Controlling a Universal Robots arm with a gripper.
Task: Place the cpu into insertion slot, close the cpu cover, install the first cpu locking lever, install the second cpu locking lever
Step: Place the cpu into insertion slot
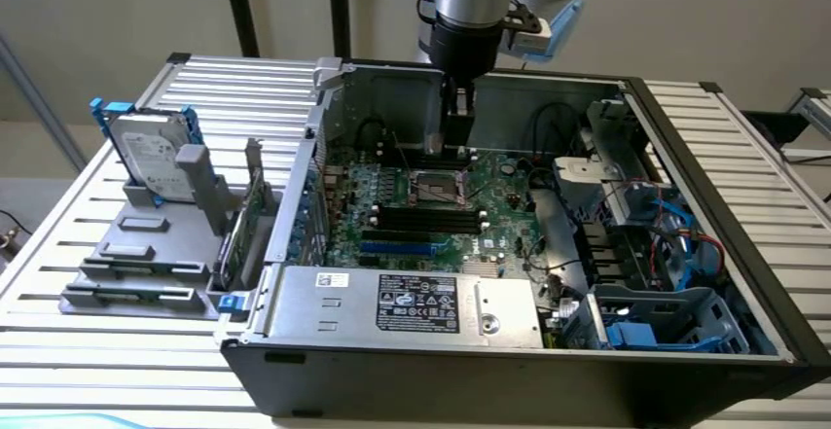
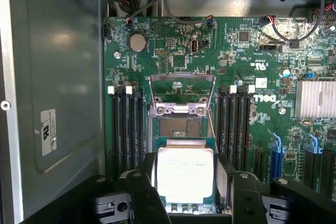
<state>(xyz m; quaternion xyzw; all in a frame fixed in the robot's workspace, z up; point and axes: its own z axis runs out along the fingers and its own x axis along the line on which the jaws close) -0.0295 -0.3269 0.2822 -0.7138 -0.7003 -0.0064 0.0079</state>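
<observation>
Inside grey computer case (image 1: 546, 93), black gripper (image 1: 449, 145) clamps thin silvery square cpu (image 2: 185, 174) by opposite edges; light, rigid, probably fragile

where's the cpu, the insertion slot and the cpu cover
pale silvery-grey square cpu (image 2: 185, 174), wrist view, centre of its metal face
black-rimmed square insertion slot (image 2: 180, 127), wrist view, its dark centre
silvery metal frame cpu cover (image 2: 182, 77), wrist view, frame bar
</observation>
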